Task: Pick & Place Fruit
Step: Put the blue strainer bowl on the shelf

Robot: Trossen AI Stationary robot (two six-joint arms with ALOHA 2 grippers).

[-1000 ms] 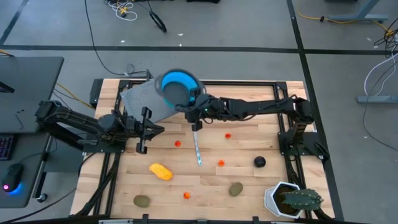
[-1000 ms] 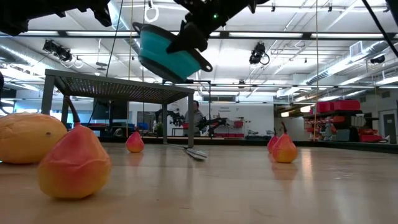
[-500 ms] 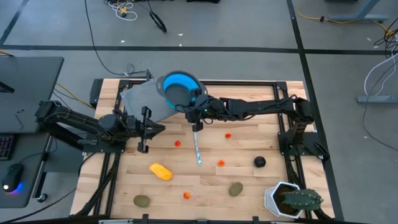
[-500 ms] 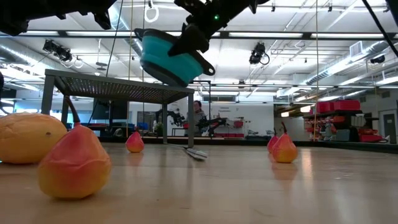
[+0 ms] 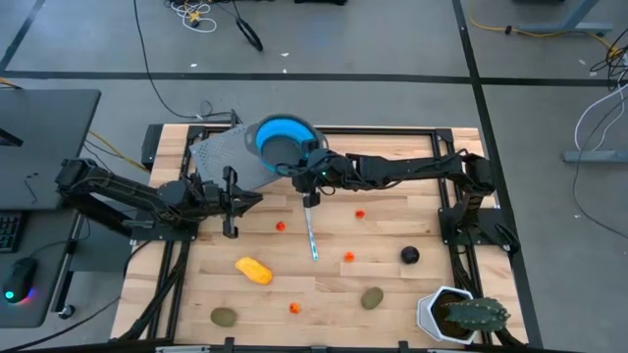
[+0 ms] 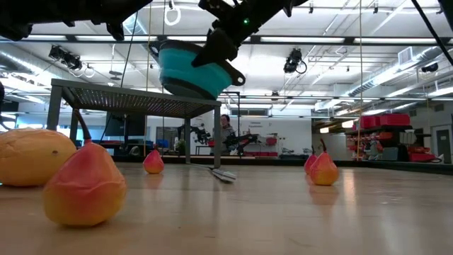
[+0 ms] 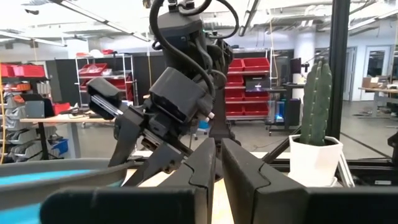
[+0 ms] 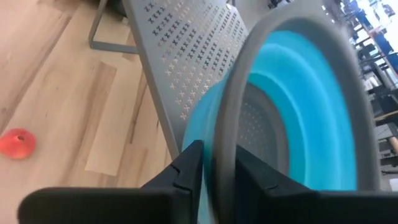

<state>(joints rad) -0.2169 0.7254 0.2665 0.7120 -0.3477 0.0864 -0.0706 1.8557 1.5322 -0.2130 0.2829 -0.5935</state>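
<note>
A blue bowl (image 5: 283, 140) with a grey rim and a perforated bottom hangs in my right gripper (image 5: 310, 169) above a grey perforated stand (image 5: 228, 157); the low view shows the bowl (image 6: 190, 67) in the air. My left gripper (image 5: 232, 204), shut and holding nothing, hovers left of the bowl near the stand. On the table lie the yellow oblong (image 5: 253, 270), two olive-brown ovals (image 5: 224, 317) (image 5: 372, 297), the black ball (image 5: 409, 255) and several orange-red balls, such as one (image 5: 281, 226). My right gripper pinches the bowl's grey rim (image 8: 225, 118) on the side facing the table's right, one finger (image 8: 186, 167) outside the wall and the other (image 8: 256, 174) inside. The fingers come slanting down from the right. The bowl is lifted clear over the stand, nearly level.
A thin silvery-blue stick (image 5: 312, 233) lies mid-table below my right gripper. A spiky green plant in a white pot (image 5: 456, 314) stands at the near right corner. The grey stand takes up the far left area. Black frame rails border the tabletop.
My right gripper has tipped the bowl from a slant to nearly level while keeping it in the air over the stand. My left gripper has shifted slightly toward the bowl.
</note>
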